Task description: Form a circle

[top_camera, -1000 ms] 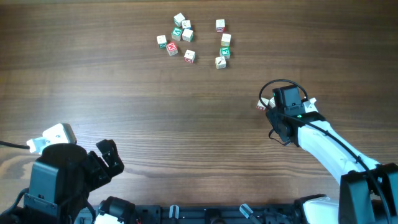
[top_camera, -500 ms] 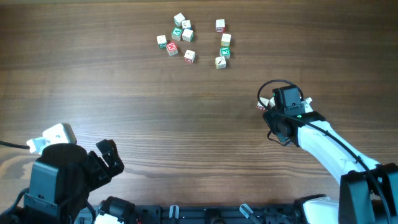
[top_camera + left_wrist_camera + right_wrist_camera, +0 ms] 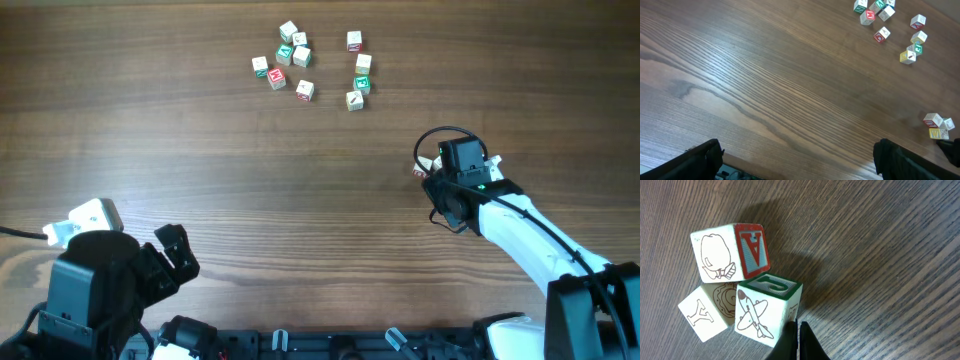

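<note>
Several tiny pale wooden cubes (image 3: 300, 60) with red or green faces lie loosely grouped at the far middle of the table, also seen in the left wrist view as cubes (image 3: 880, 15). Three more sit apart by my right gripper (image 3: 429, 179): a red "A" cube (image 3: 732, 250), a green-topped airplane cube (image 3: 767, 310) and a "Y" cube (image 3: 702, 314). My right gripper (image 3: 796, 332) is shut, empty, its tips against the airplane cube's side. My left gripper (image 3: 800, 162) stands wide open over bare table at the near left, holding nothing.
The wooden table (image 3: 250, 180) stretches between the far cubes and the arms. The three separate cubes (image 3: 938, 125) show at the right edge of the left wrist view. The table's front edge (image 3: 740, 167) lies just under the left fingers.
</note>
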